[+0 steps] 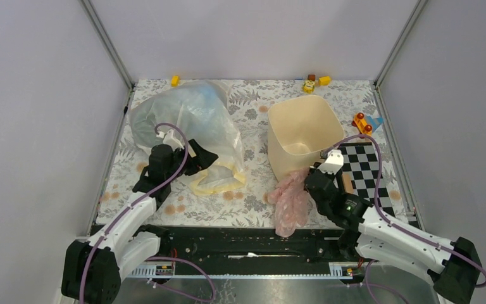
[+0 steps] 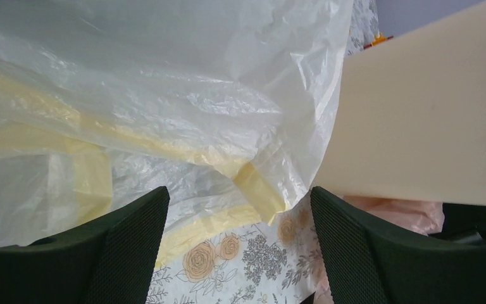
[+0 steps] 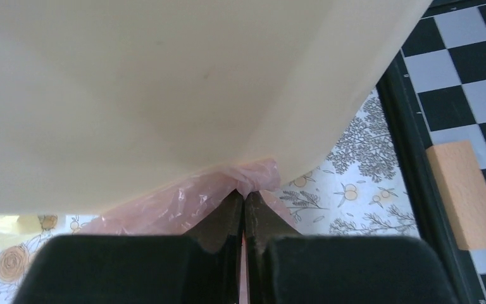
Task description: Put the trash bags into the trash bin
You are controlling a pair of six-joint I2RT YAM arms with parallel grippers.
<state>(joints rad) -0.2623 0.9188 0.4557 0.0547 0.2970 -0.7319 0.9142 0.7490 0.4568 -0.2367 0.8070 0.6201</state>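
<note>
The cream-beige trash bin (image 1: 304,133) stands right of centre, open and lidless. My right gripper (image 1: 312,179) is shut on the pale pink trash bag (image 1: 290,201), pinching a bunched bit (image 3: 253,176) against the bin's near wall (image 3: 164,95); the rest of the bag hangs down to the table's front edge. A bluish-clear bag (image 1: 183,120) with a pale yellow band along its mouth lies in a heap on the left. My left gripper (image 1: 197,157) is open at the heap's near edge. In the left wrist view the yellow folds (image 2: 253,183) lie just beyond its fingers (image 2: 126,240).
A black-and-white checkered mat (image 1: 367,174) with a wooden block (image 3: 465,193) lies right of the bin. Small toys sit at the back: a yellow brick (image 1: 174,80), a toy cluster (image 1: 313,82), and a red and orange toy (image 1: 362,121). Grey walls enclose the floral tablecloth (image 1: 253,202).
</note>
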